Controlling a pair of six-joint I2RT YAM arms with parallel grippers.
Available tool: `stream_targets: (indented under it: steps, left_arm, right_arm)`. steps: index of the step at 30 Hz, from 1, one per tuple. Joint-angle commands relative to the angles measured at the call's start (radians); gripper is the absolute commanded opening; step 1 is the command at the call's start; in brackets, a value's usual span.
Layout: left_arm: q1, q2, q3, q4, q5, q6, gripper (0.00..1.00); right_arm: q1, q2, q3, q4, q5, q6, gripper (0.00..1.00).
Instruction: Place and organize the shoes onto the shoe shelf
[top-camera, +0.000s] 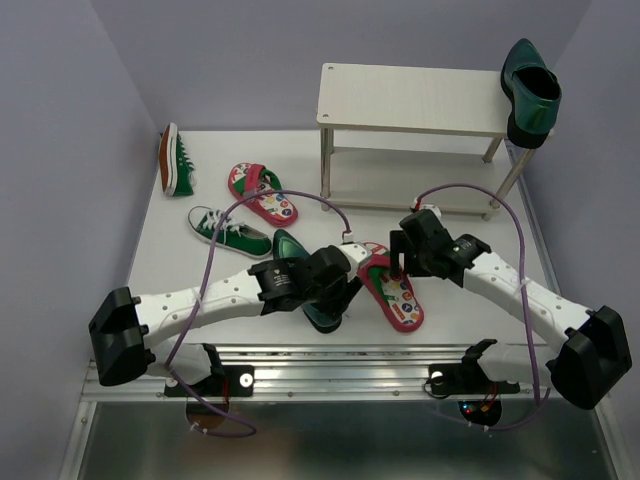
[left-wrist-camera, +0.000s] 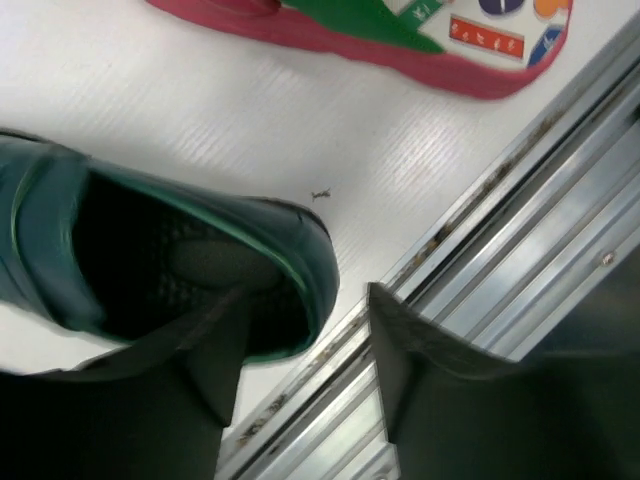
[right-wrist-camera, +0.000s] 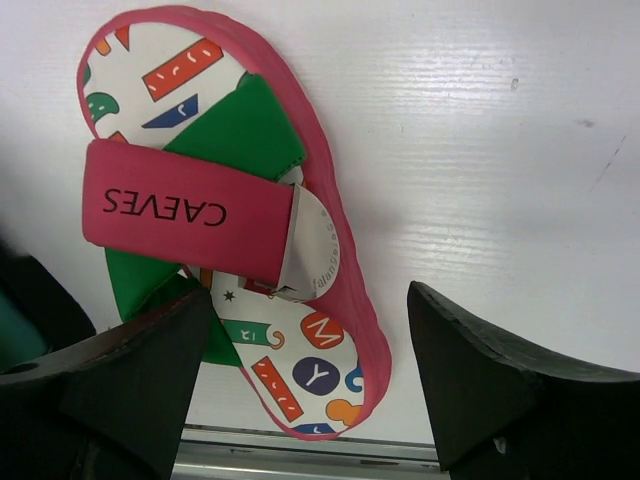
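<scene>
Left hand (left-wrist-camera: 308, 295) spread wide, straddling the heel rim of the teal loafer (left-wrist-camera: 40, 230) lying on the tabletop (left-wrist-camera: 150, 100) by the near edge, right hand (right-wrist-camera: 308, 300) even wider above a red flip-flop (right-wrist-camera: 190, 205): pick step, so next looks like clamp heel, lift, carry to shoe shelf (top-camera: 410, 100).

Bright even light, soft shadows, sheen on teal loafer (top-camera: 518, 68), left wrist view slightly blurred
</scene>
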Motion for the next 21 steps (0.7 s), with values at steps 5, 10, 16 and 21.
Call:
stream_targets:
  steps: [5, 10, 16, 21]
  left_arm:
    - [0.001, -0.055, 0.124, -0.018, -0.151, -0.009, 0.86]
    - [0.065, -0.099, 0.309, -0.157, -0.263, -0.006, 0.95]
    - [0.334, -0.225, 0.431, -0.195, -0.287, -0.032, 0.88]
    - [0.466, -0.243, 0.479, -0.226, -0.337, -0.087, 0.88]
  right_arm:
    - [0.004, 0.016, 0.169, 0.028, -0.019, -0.018, 0.87]
    - [0.015, 0.055, 0.257, 0.045, -0.106, -0.032, 0.89]
    - [0.176, 0.134, 0.366, 0.039, -0.084, -0.04, 0.89]
    - [0.344, 0.227, 0.422, 0.045, -0.082, -0.023, 0.89]
